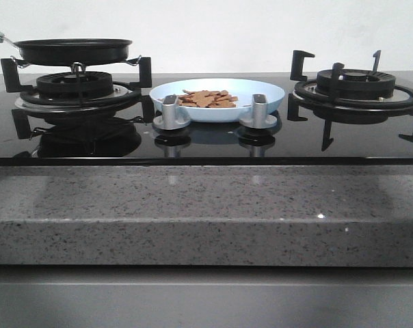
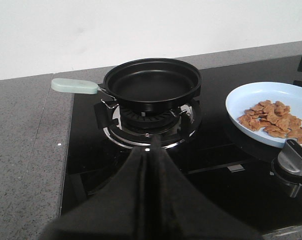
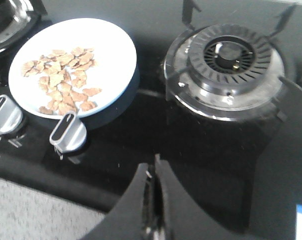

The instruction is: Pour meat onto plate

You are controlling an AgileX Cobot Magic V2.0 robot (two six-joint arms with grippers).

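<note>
The pale blue plate [image 1: 261, 96] sits on the black hob between the two burners, and the reddish-brown meat [image 1: 206, 99] lies in a loose pile on it. From the wrists I see the plate [image 2: 246, 102] [image 3: 118, 45] with the meat [image 2: 273, 119] [image 3: 61, 82] spread over it. The black frying pan [image 1: 73, 50] [image 2: 152, 85] rests empty on the left burner, its pale green handle [image 2: 74, 86] pointing left. My left gripper [image 2: 150, 148] is shut on nothing, hanging in front of the pan. My right gripper [image 3: 153, 165] is shut and empty, near the hob's front edge.
Two silver knobs [image 1: 170, 113] [image 1: 258, 111] stand in front of the plate. The right burner [image 1: 355, 85] [image 3: 230, 65] has raised black pan supports. A speckled grey counter [image 1: 206, 212] runs along the front of the hob.
</note>
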